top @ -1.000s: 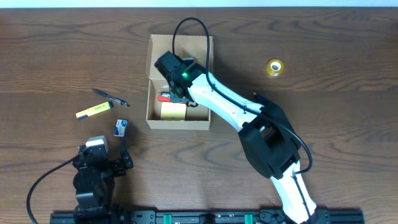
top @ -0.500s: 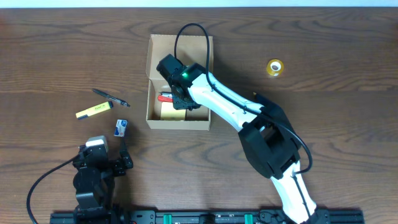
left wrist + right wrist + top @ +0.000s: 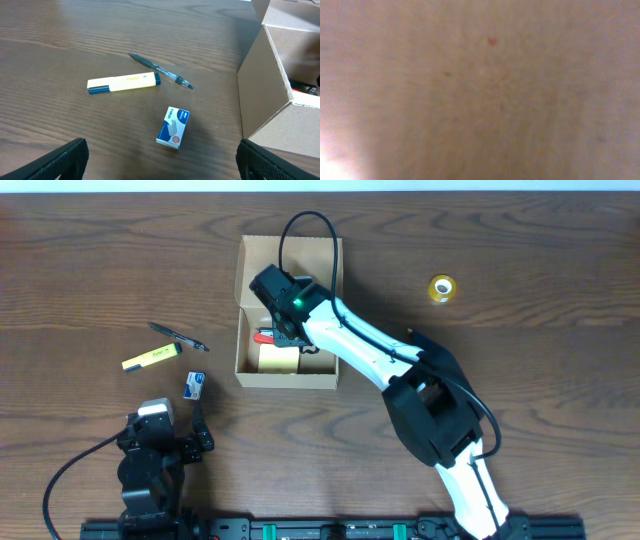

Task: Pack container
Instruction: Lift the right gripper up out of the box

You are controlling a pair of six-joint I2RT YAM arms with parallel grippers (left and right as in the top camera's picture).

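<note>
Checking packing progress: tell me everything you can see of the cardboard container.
The container is a plain tan cardboard box, rectangular, sitting upright on the wooden table. Its hinged flap is folded back open on the far side. Inside lie a yellow block and a red item. The right gripper reaches into it.

It looks like a robot lab. A left arm and a right arm stand on a black rail by a wood table.

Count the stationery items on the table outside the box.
4: pen, yellow highlighter and blue staple box left of the container; tape roll to its right. The right arm may hide others.
</note>
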